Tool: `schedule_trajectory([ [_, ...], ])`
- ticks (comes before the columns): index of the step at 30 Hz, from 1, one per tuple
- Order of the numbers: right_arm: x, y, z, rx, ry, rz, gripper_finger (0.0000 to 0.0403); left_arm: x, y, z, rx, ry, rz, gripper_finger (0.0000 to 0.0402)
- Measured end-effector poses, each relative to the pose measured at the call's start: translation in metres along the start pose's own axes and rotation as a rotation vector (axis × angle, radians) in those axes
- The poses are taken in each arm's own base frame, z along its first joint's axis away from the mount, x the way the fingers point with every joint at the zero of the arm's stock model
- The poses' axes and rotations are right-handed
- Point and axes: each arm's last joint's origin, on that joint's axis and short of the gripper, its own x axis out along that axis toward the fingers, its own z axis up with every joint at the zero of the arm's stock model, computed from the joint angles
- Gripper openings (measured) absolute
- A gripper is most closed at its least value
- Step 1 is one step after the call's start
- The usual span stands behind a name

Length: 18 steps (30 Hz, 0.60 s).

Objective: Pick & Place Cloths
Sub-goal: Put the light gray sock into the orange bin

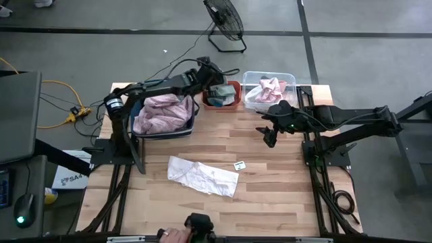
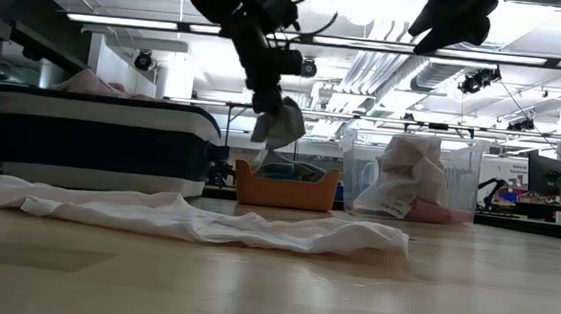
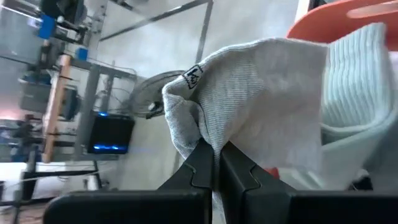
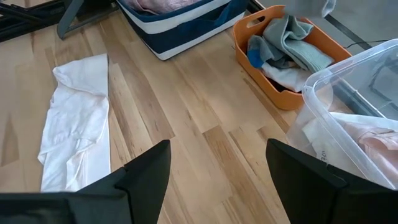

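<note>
Pale butcher-block wood forms the table (image 1: 270, 196), its planks running lengthwise. Taking the white cloth (image 1: 202, 177) as the landmark: it lies crumpled and flat on the near-middle of the table, with a small white tag (image 1: 239, 165) just beside it. At the table's near edge, in front of the cloth, a person's hand (image 1: 174, 235) shows. Beyond the cloth stands a navy-and-white bin (image 1: 191, 123) heaped with pale pink cloth (image 1: 162, 113). Next along the far edge sits an orange bin (image 4: 280, 93) holding grey-green and white cloths. Above it hangs the left gripper (image 2: 265, 101), clamped shut on a grey-green cloth (image 2: 281, 125) that dangles clear of the bin. Further along is a clear plastic bin (image 1: 251, 101) with coral pink cloth (image 1: 271, 88) inside. The right gripper (image 1: 270, 137) hovers over bare wood, jaws apart and empty. Beyond the table: grey floor, a black fan (image 1: 225, 20), yellow cables (image 1: 61, 101), and ceiling strip lights.
</note>
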Motion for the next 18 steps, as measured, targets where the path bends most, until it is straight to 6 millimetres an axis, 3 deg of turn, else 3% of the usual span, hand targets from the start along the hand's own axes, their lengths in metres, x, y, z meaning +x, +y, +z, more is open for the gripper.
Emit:
schedule_trajectory([
  [9, 0.000, 0.000, 0.000, -0.004, 0.004, -0.002, 0.0256, 0.028, -0.028, 0.002, 0.069, 0.056, 0.043, 0.0001],
  [18, 0.000, 0.000, 0.000, -0.015, 0.001, -0.002, 0.0256, 0.016, -0.055, 0.005, 0.086, 0.015, -0.202, 0.0001],
])
